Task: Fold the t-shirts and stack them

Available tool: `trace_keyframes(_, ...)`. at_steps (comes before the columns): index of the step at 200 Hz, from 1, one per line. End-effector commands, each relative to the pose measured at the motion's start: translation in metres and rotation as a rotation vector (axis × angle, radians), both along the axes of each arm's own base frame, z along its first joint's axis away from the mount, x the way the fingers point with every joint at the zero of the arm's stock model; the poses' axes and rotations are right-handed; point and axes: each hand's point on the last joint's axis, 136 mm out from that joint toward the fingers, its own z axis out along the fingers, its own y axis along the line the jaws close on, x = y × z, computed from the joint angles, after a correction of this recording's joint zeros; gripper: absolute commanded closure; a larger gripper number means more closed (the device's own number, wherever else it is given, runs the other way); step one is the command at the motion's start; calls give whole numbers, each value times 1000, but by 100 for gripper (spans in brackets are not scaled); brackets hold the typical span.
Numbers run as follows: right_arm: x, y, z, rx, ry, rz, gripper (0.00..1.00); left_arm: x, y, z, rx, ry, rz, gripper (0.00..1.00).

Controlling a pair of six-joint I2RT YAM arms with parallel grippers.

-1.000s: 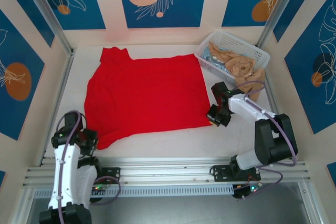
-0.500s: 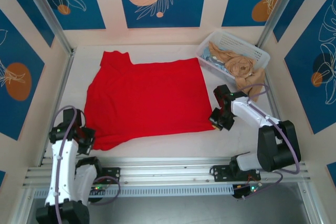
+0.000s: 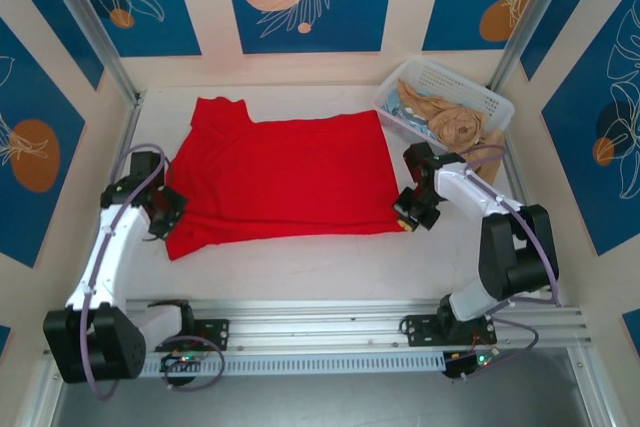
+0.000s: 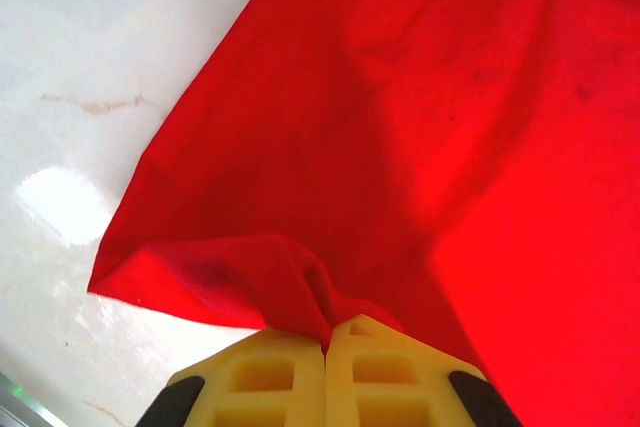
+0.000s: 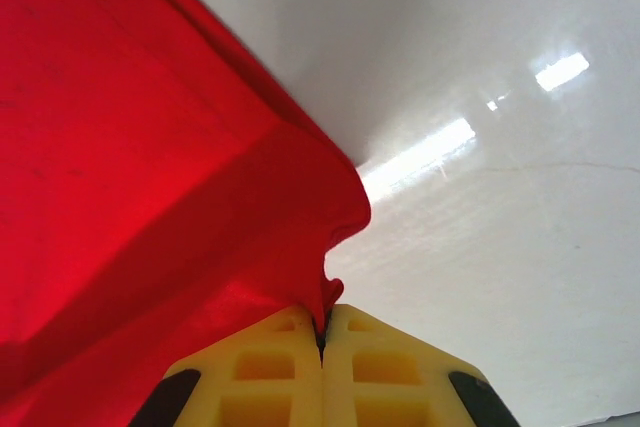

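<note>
Starting the fold, the left arm's fingers (image 4: 265, 377) and the right arm's fingers (image 5: 275, 367) pinch near corners of the bright red cloth t-shirt (image 3: 280, 172); next, likely carry both evenly to its far edge.

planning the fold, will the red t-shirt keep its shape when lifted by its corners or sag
Probably floppy: the red t-shirt bunches and creases where the left gripper pinches it. Likely light, since the right gripper holds a corner by a thin pinch. Expect sagging between the grips.

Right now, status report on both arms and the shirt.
Left end effector shut on red t-shirt, near-left corner. Right end effector shut on near-right corner. White basket far right.
</note>
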Motion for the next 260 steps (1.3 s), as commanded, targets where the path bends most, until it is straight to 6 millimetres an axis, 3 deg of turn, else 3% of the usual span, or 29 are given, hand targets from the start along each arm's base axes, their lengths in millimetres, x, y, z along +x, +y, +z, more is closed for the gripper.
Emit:
trace_keyframes(1,9,2,8,8,19,-28,100,11,11,6,87,28,-33,100)
trace_keyframes(61,56,2,9,-33,-9,-1,100,45,17,-8,149,140,-158,100)
trace_keyframes(124,98,6,5,-60,-41,21,100,84,20,-4,214,97,-283,100)
trace_keyframes(243,149,18,0,-64,-85,62,100,147,12,-16,251,61,-470,100)
trace_keyframes(253,153,21,2,-55,-98,77,100,154,11,-12,257,45,-491,94)
trace_keyframes(260,156,22,4,-48,-105,87,94,157,10,-9,257,37,-501,83)
